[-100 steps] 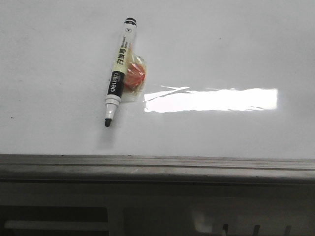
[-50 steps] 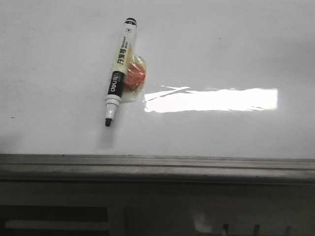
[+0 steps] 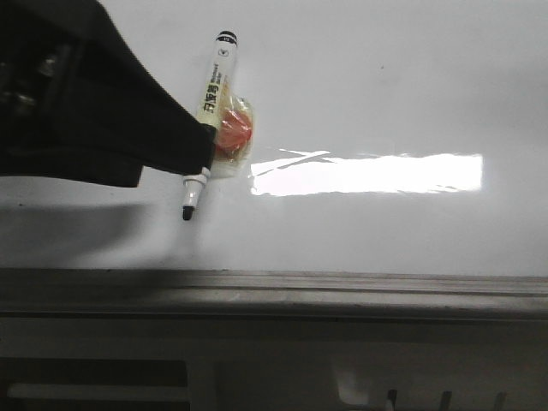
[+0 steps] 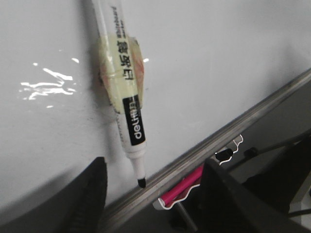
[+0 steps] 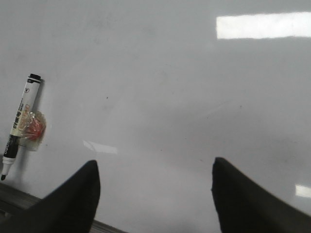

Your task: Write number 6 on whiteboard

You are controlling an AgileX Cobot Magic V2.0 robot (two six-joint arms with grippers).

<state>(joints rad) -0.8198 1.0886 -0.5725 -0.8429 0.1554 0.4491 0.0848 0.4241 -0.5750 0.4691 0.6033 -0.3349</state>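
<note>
Two grippers are in our views, and both stand with jaws spread wide, holding nothing. Our left gripper (image 4: pixel 150 194) hangs just over the marker (image 3: pixel 208 103), whose uncapped black tip (image 4: pixel 141 182) sits between the two fingers (image 4: pixel 90 194) without touching either; from the front, the dark left arm (image 3: pixel 77 103) covers the marker's black band. We see the marker lying flat on the whiteboard (image 3: pixel 385 86), a red object under clear tape (image 3: pixel 235 130) touching its side, its tip pointing toward the grey metal rim (image 3: pixel 274 287). Our right gripper (image 5: pixel 153 189) hovers over bare board, well apart from the marker. We find no number 6 on the whiteboard yet.
</note>
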